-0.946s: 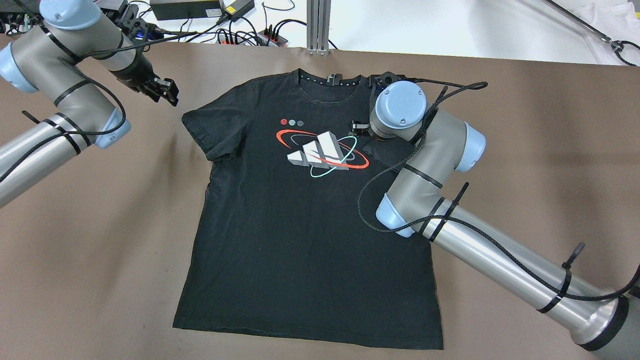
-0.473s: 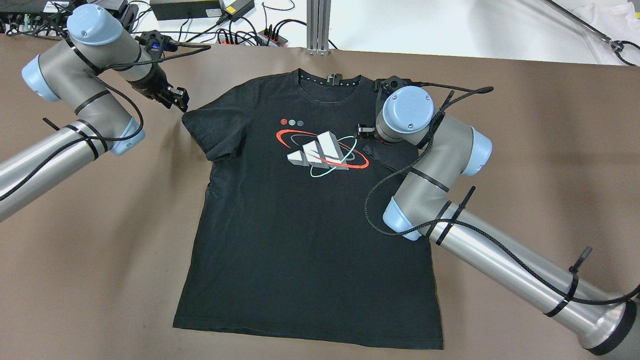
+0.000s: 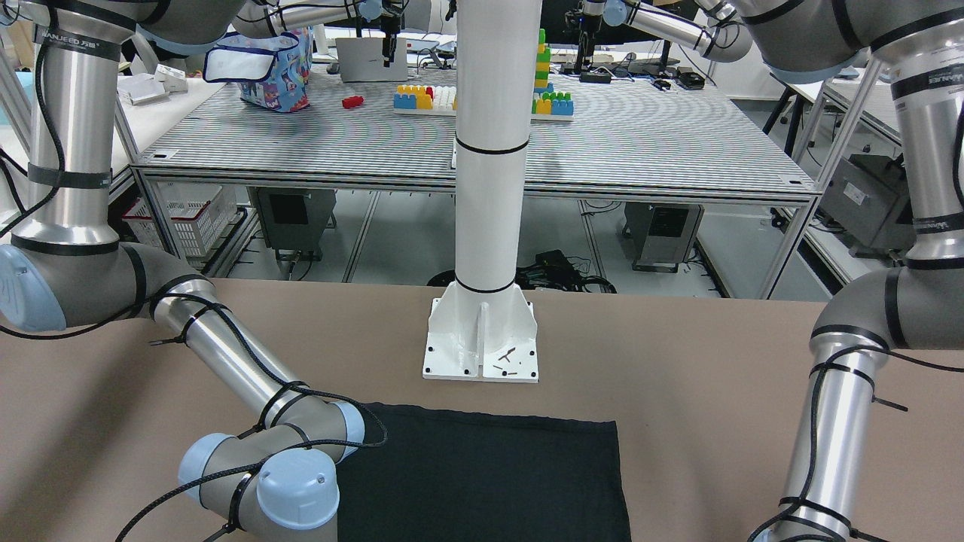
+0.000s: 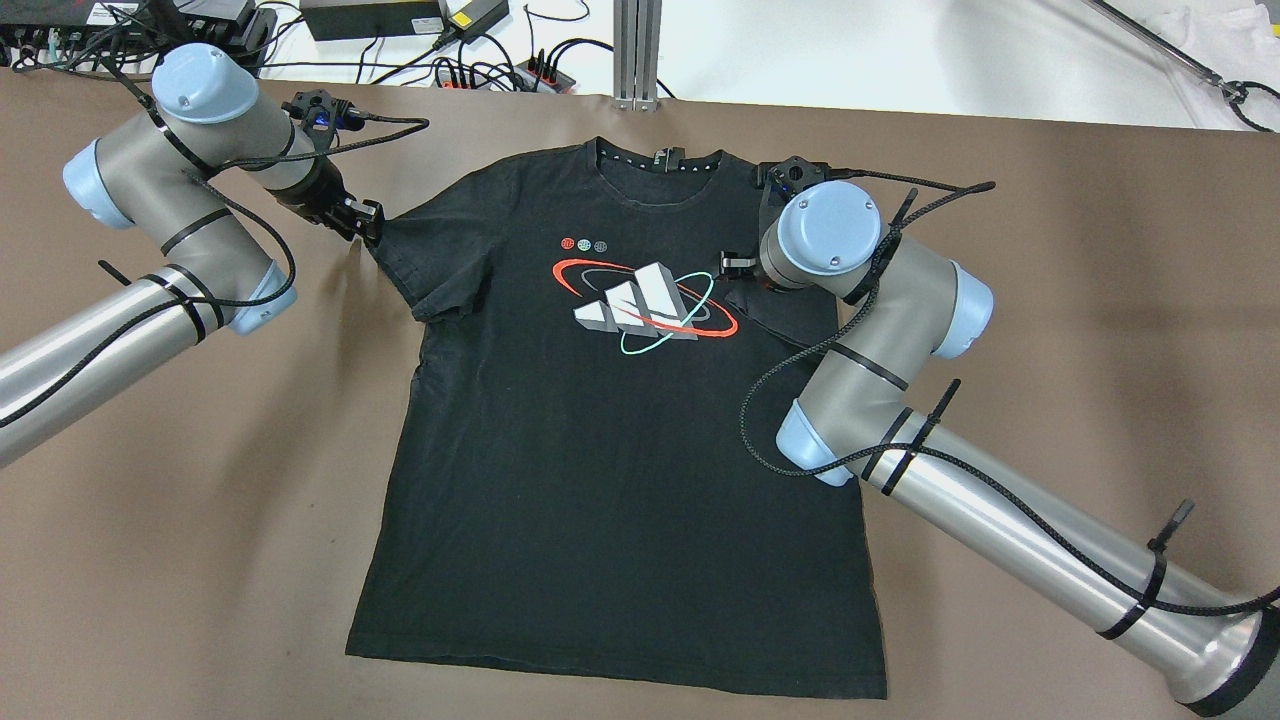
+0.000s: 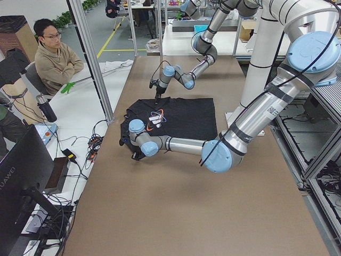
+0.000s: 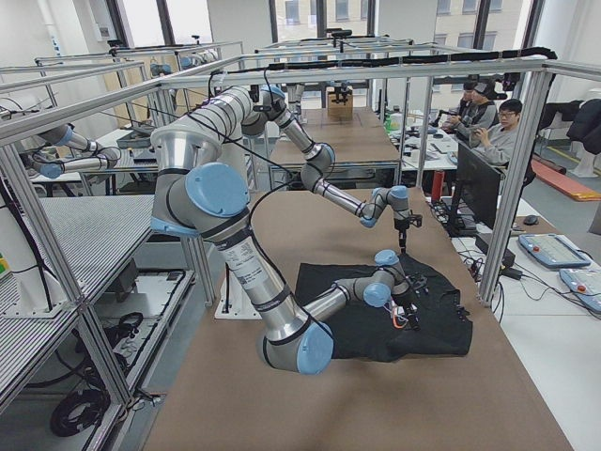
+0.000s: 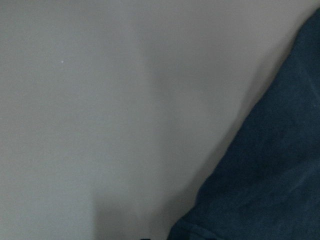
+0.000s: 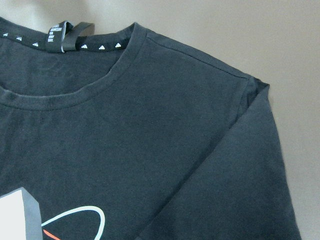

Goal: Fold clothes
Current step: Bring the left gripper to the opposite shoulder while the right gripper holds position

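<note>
A black T-shirt [image 4: 600,480] with a white, red and teal logo lies flat, face up, on the brown table; it also shows in the front view [image 3: 482,467]. Its right sleeve [image 4: 775,315] lies folded inward over the chest, as the right wrist view [image 8: 240,165] shows. My left gripper [image 4: 365,222] is at the tip of the shirt's left sleeve [image 4: 425,265], fingers apart, holding nothing that I can see. My right gripper is hidden under its wrist [image 4: 830,230] above the folded sleeve; I cannot tell whether it is open or shut.
A white column's base plate [image 3: 480,339] stands on the table behind the shirt's hem. Cables and power strips [image 4: 500,65] lie past the table's far edge. Bare brown table [image 4: 200,520] surrounds the shirt. An operator [image 5: 53,56] sits beyond the table's end.
My left arm has swung right and down, bringing its gripper from off the shirt to the left sleeve's tip. My right arm has drifted slightly right, away from the logo.
</note>
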`<state>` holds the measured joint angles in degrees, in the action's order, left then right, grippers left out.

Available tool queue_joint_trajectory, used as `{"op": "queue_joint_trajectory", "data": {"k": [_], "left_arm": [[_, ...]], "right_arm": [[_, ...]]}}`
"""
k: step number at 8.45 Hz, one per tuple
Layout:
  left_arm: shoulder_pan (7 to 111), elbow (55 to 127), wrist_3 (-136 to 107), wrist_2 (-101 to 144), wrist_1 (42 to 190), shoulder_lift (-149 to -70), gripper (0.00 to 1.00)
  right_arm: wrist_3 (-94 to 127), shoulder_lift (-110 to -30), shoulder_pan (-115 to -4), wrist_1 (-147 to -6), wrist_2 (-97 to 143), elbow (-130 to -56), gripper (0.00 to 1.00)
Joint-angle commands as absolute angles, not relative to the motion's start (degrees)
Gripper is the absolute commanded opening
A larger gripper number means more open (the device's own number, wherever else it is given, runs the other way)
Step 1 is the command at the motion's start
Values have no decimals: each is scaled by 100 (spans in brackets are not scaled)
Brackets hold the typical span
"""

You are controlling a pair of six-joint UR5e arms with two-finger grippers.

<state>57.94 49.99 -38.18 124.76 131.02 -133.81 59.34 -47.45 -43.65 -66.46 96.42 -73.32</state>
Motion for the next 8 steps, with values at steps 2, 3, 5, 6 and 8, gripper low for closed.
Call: {"op": "queue_joint_trajectory", "data": {"k": [2, 3, 5, 6, 8], "left_arm": [[5766, 4878, -3867, 12463, 13210, -13429, 7], [5774, 4878, -3867, 12472, 13210, -13430, 0], [5783, 4948, -3867, 12524, 13210, -13438, 0], [5818, 5227, -3945, 12559, 13193, -13430, 0], [5845, 5886, -4506, 12962, 13018, -13447, 0]], "right_arm": [[5933, -4755, -4368, -6636, 9642, -7339, 94], [5933, -4755, -4359, -6636, 9642, -7339, 94], [5924, -4755, -4368, -6601, 9642, -7356, 94], [5924, -4929, -4368, -6583, 9668, -7617, 94], [5802, -5168, -4368, -6583, 9703, -7954, 94]]}}
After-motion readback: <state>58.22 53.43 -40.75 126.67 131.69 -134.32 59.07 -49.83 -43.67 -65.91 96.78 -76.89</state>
